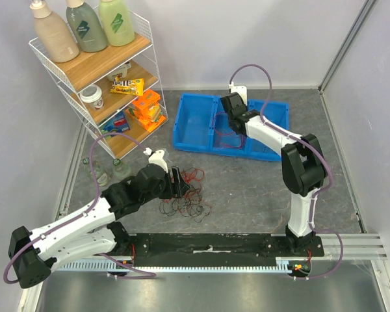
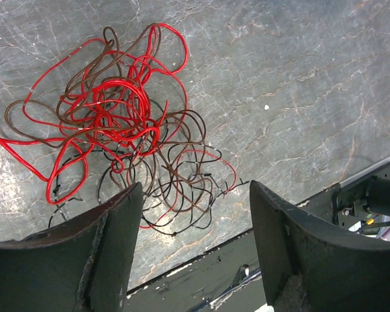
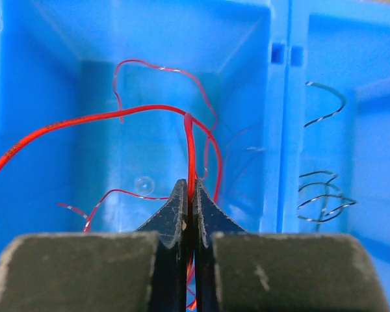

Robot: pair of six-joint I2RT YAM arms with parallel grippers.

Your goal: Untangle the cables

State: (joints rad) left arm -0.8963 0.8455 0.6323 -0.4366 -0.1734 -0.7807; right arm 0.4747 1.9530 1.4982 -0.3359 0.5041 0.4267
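A loose clump of thin red, brown and black cables (image 1: 185,198) lies on the grey table in front of the left arm; it shows close up in the left wrist view (image 2: 120,127). My left gripper (image 2: 195,195) is open and empty, hovering just above the near edge of the clump (image 1: 177,182). My right gripper (image 3: 190,188) is shut on a red cable (image 3: 190,153) and holds it over the middle compartment of the blue bin (image 1: 195,123). More red wires lie in that compartment (image 3: 156,71). Black wires (image 3: 322,198) lie in the right compartment.
A white wire shelf (image 1: 97,71) with bottles and snack packs stands at the back left. Two small bottles (image 1: 110,172) stand on the floor by it. A black rail (image 1: 214,246) runs along the near edge. Grey walls close the back and sides.
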